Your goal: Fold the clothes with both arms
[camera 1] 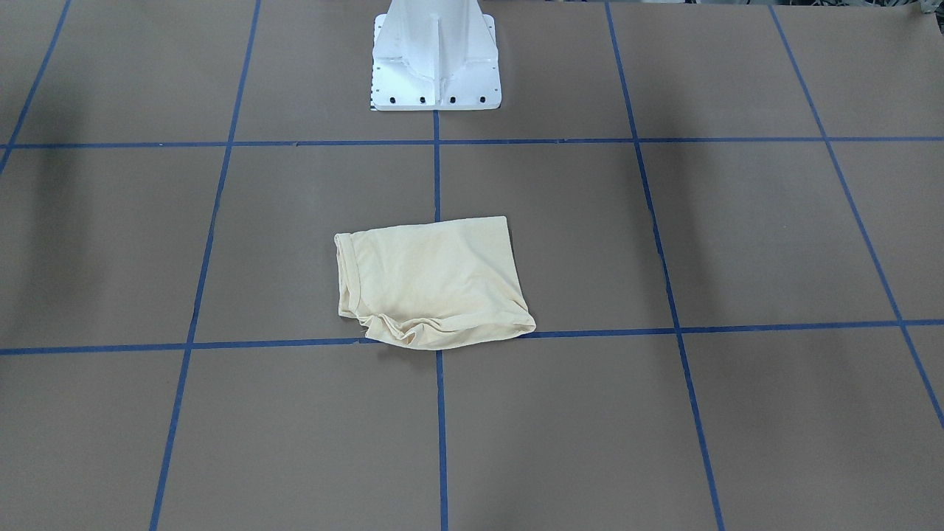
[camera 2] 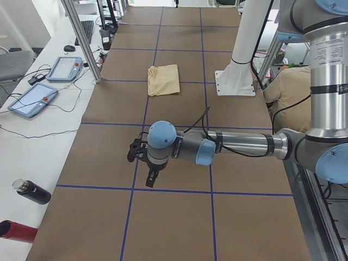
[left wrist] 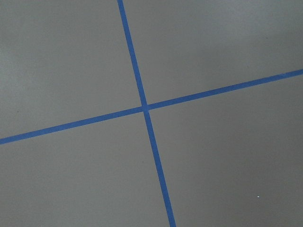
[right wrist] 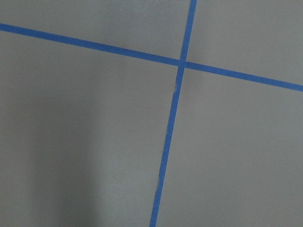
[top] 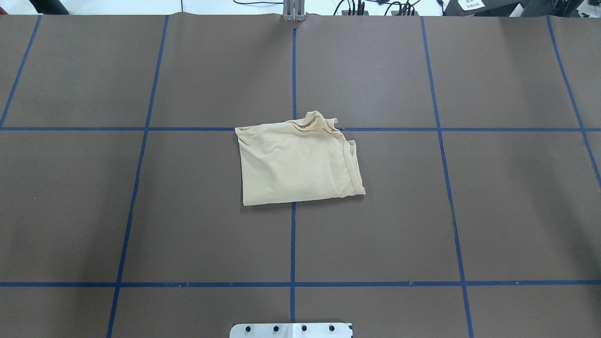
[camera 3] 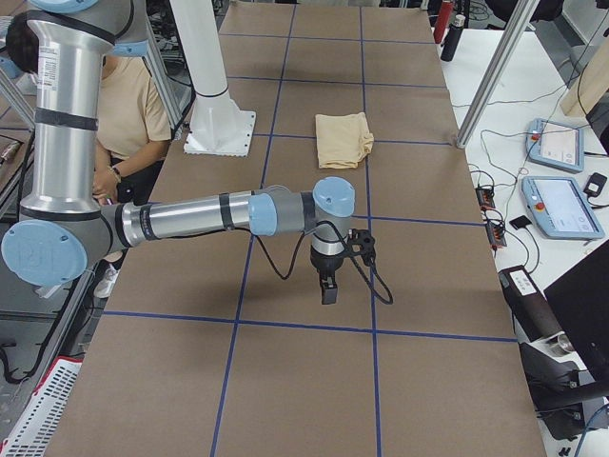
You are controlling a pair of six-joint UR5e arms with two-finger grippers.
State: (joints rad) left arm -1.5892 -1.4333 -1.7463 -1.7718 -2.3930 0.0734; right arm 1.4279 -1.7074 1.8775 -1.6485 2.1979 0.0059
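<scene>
Currently, the T-shirt [top: 298, 162] lies as a compact, roughly rectangular bundle at the middle of the table [top: 141, 211]. It straddles the crossing of two blue tape lines [top: 293, 70], in front of the white pedestal base [camera 1: 435, 66]. The print is not visible. One hemmed edge is stacked along the side toward the robot's right, and the far edge is slightly bunched. No layer appears loose, so the fold is judged complete or nearly so.

Both arms are well apart from the garment. The left arm [camera 2: 234, 145] reaches out low over the table's left end, with the left gripper [camera 2: 150, 179] pointing down above a tape line. The right arm [camera 3: 190, 217] mirrors this at the opposite end, with the right gripper [camera 3: 327, 286] likewise pointing down. This posture probably keeps the centre unobstructed for the fixed cameras. Each wrist camera shows only bare table and a tape crossing. Neither gripper holds fabric. Whether the jaws stand wide or narrow cannot be told, since only the side views show them.
</scene>
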